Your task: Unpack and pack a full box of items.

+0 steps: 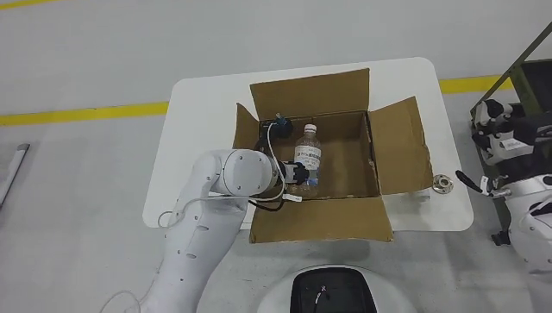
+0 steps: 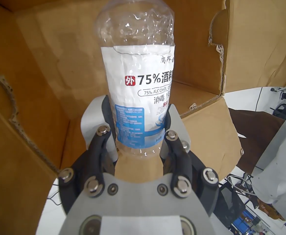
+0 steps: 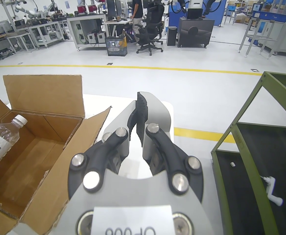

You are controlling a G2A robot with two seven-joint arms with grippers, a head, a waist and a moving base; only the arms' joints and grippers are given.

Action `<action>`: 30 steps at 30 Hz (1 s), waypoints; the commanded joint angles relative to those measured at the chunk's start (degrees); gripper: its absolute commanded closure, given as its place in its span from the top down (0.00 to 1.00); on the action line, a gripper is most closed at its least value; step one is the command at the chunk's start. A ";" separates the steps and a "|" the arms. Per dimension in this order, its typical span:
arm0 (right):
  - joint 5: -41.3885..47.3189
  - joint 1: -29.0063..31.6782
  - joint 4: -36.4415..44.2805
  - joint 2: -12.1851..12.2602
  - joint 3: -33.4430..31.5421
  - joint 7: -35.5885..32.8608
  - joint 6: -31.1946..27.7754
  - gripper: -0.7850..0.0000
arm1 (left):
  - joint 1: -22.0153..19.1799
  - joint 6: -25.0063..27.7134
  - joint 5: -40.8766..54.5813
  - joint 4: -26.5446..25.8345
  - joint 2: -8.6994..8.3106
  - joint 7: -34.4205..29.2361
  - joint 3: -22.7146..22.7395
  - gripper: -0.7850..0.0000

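Note:
An open cardboard box stands on the white table. My left gripper is inside the box, shut on the lower part of a clear plastic bottle with a white and blue label. From above, the bottle is held in the box with its white cap toward the far wall, and the left gripper grips it near the base. My right gripper hangs off the table's right end, shut on nothing. Its wrist view shows the bottle inside the box.
A small round metallic object lies on the table to the right of the box. A green cart with dark shelves stands right of the table, with a white item on it. The box's four flaps are spread outward.

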State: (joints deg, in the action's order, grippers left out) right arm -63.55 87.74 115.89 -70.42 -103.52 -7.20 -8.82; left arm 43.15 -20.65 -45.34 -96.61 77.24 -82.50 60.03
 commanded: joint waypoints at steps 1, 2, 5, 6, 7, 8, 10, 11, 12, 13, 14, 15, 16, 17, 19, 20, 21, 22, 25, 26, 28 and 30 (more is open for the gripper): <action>0.04 -0.17 -0.05 0.01 0.09 -0.06 0.09 0.00 | -0.40 -1.89 -1.51 1.04 0.13 1.58 -0.82 0.00; 0.10 -0.26 -0.10 0.02 0.09 -0.09 0.10 0.00 | -1.11 -3.03 -2.47 1.72 0.26 1.90 -1.46 0.00; 0.30 -0.44 -0.39 0.06 -0.07 -0.11 0.06 0.00 | -3.31 -4.67 -5.05 6.08 0.78 3.53 -3.66 0.00; 0.34 -0.47 -0.50 0.07 -0.13 -0.08 0.07 0.00 | -3.98 -5.20 -5.08 8.09 1.01 4.05 -4.11 0.00; 0.37 -0.49 -0.58 0.08 -0.15 -0.04 0.06 0.00 | -4.84 -5.33 -5.07 9.89 1.27 4.19 -4.73 0.00; 0.40 -0.49 -0.66 0.08 -0.20 0.00 0.10 0.00 | -5.60 -5.51 -4.58 11.49 1.55 4.36 -5.26 0.00; 0.49 -0.50 -0.82 0.10 -0.34 0.07 0.25 0.00 | -7.07 -5.84 -5.00 14.55 2.07 4.69 -6.70 0.00; 0.56 -0.50 -0.93 0.11 -0.42 0.03 0.30 0.00 | -7.57 -5.95 -4.94 15.88 2.35 4.79 -7.38 0.00; 0.64 -0.53 -0.99 0.11 -0.51 -0.01 0.37 0.00 | -8.05 -6.04 -4.39 17.23 2.63 4.89 -7.82 0.00; 0.69 -0.55 -1.04 0.13 -0.57 -0.03 0.34 0.00 | -8.62 -6.36 -4.58 18.52 2.86 5.21 -8.28 0.00; 0.74 -0.56 -1.11 0.14 -0.65 -0.03 0.36 0.00 | -9.07 -6.47 -4.52 19.53 3.11 5.32 -8.79 0.00; 0.78 -0.57 -1.17 0.15 -0.71 -0.01 0.33 0.00 | -9.43 -6.25 -3.58 20.60 3.36 5.10 -9.08 0.00; 0.82 -0.58 -1.25 0.16 -0.76 0.00 0.32 0.00 | -9.92 -6.33 -3.23 21.53 3.56 5.17 -9.33 0.00; 0.86 -0.59 -1.29 0.17 -0.80 0.03 0.34 0.00 | -10.37 -6.27 -3.18 22.38 3.74 5.11 -9.73 0.00; 0.89 -0.59 -1.33 0.19 -0.82 0.05 0.31 0.00 | -11.00 -6.64 -2.96 23.88 4.06 5.48 -10.23 0.00; 0.92 -0.58 -1.37 0.20 -0.82 -0.03 0.28 0.00 | -11.26 -6.54 -2.89 24.39 4.20 5.38 -10.56 0.00; 0.94 -0.60 -1.38 0.21 -0.83 -0.06 0.27 0.00 | -11.44 -6.64 -2.89 25.05 4.30 5.48 -10.74 0.00; 0.95 -0.61 -1.40 0.21 -0.81 -0.07 0.26 0.00 | -11.68 -6.94 -3.68 25.65 4.38 5.78 -11.06 0.00; 0.91 -0.67 -1.44 0.24 -0.72 -0.04 0.17 0.00 | -11.81 -6.90 -2.45 26.69 4.65 5.74 -11.07 0.76; 0.90 -0.69 -1.45 0.25 -0.69 -0.04 0.19 0.00 | -11.83 -7.03 -2.19 26.89 4.71 5.87 -11.04 1.00; 0.86 -0.70 -1.43 0.26 -0.62 -0.04 0.13 0.00 | -11.92 -7.02 -1.57 27.06 4.79 5.87 -11.01 1.00; 0.86 -0.69 -1.44 0.28 -0.59 -0.01 0.13 0.00 | -11.92 -7.35 -1.70 27.07 4.82 6.20 -11.10 1.00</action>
State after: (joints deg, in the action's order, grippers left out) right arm -62.69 87.03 114.45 -70.15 -104.13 -7.23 -8.69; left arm 31.22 -27.85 -46.94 -69.52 82.05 -76.46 48.99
